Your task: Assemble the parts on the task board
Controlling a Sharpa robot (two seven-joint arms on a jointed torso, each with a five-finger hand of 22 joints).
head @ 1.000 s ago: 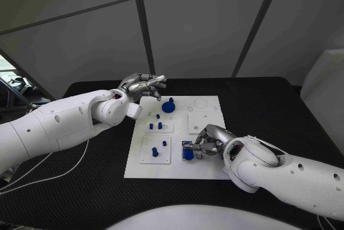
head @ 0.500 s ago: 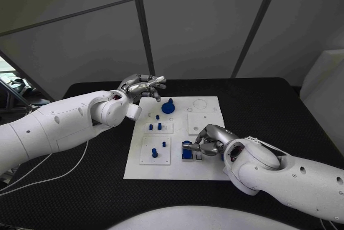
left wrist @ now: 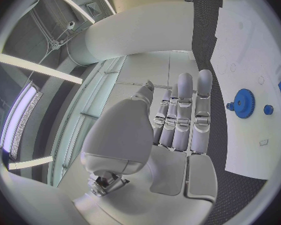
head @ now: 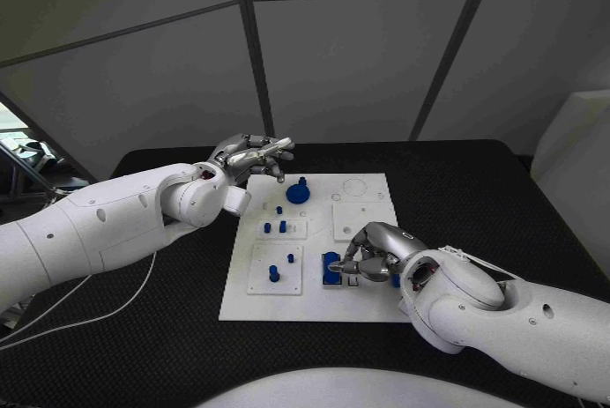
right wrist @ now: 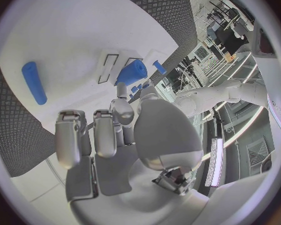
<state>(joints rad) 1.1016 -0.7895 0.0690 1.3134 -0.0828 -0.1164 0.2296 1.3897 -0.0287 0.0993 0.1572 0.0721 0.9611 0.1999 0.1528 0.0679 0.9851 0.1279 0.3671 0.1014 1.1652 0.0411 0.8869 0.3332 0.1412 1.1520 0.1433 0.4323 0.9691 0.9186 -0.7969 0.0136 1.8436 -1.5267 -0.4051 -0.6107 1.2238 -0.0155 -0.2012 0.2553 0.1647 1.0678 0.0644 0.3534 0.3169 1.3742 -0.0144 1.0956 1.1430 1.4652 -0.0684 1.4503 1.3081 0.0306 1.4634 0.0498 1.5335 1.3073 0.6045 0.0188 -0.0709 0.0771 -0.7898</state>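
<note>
- Parts are small blue plastic pieces, prob. light, stiff, smooth; likely slippery under metal fingertips, so pinch across the sides, not the top.
- Left hand (head: 255,152) hangs over the far-left corner of the task board (head: 305,307), fingers part curled, nothing in them as far as the head view shows; left wrist view shows the fingers straight and close together, palm bare. Reads as open.
- Blue gear (head: 298,191) w/ a small knob sits on the board's far part, just beside the left hand. Flat and toothed: best taken by the rim.
- Short blue pegs (head: 275,225) stand on a raised plate near the board's left-middle; a taller peg (head: 273,270) stands on the nearer plate. Close together, so fingers could knock neighbours.
- Blue block (head: 331,269) stands at the board's near-middle, touching the right hand (head: 366,258), whose fingertips only touch its side: doesn't look gripped, though the contact is partly hidden.
- Loose blue cylinder (right wrist: 34,82) lies on the board, apart from the rest; would roll if nudged.
- Black counter (head: 166,337) carries the board; a white cable trails at its left.
</note>
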